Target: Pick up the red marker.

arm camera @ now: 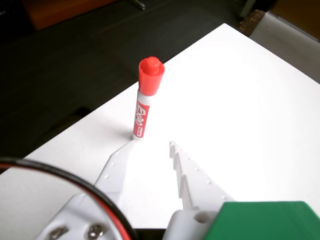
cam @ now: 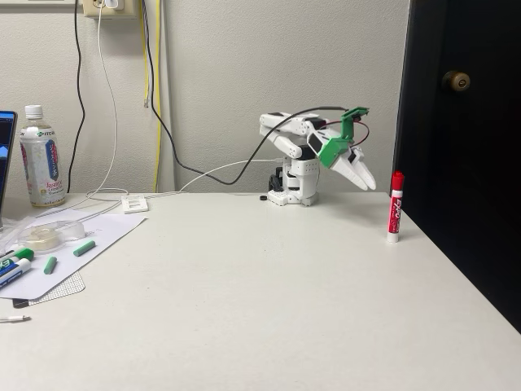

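Wrist view has the red marker standing upright just past the gripper, fingers spread wide, aimed for a sideways grab.

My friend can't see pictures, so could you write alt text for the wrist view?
A red marker stands upright near the edge of a white table, just beyond the open white gripper pointing toward it. Dark floor lies past the table's edge.

Fixed view evenly lit, sharp; wrist view overexposed, table glaring, soft.
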Robot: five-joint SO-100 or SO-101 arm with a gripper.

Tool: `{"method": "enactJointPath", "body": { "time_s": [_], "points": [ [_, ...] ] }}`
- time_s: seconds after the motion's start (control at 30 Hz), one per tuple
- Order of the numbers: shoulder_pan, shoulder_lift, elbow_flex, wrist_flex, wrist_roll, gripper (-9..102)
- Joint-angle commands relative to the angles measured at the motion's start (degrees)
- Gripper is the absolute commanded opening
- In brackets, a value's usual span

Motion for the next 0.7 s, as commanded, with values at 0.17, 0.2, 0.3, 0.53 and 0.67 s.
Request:
{"method": "enactJointPath", "body": {
  "time_s": [0.17,0.2,0.3,0.53,0.67],
  "points": [
    [0.26,-6.94,-4.22,-5.89,-0.35,18],
    [0.26,-7.65,-4.22,-6.94,-0.35,20],
    [0.26,-9.84,-4.22,-10.20,-0.09,23],
    [0.00,-14.41,-4.22,-16.44,-0.09,24],
    [-0.09,-16.79,-3.60,-19.86,-0.53,25]
  ]
}}
